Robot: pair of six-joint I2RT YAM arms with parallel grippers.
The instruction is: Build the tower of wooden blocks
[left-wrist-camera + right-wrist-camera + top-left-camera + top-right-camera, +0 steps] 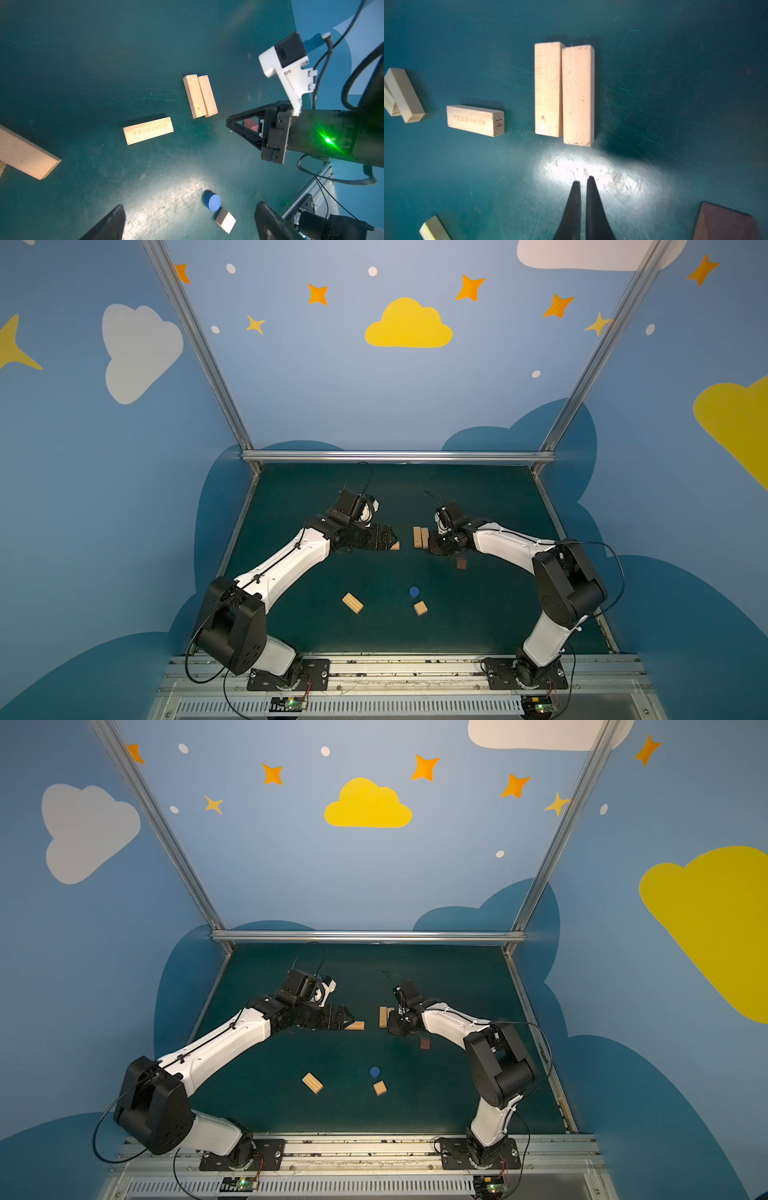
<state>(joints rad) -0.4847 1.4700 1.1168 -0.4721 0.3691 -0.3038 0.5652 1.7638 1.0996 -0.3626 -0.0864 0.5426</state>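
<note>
My right hand (583, 180), fingers pressed together and empty, sits just off the end of two light tan oblong wooden bars (566, 93), side by side and touching on the green desk (478, 614). Squared up as the tower's base, I'd say. My left hand (190, 207), spread wide, hangs near the engraved tan wooden bar (148, 130), likely next crosswise.

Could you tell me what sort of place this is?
Probably a robot test booth, styled like a nursery: blue walls with painted clouds and stars, a metal frame, and a green table with wood blocks.
</note>
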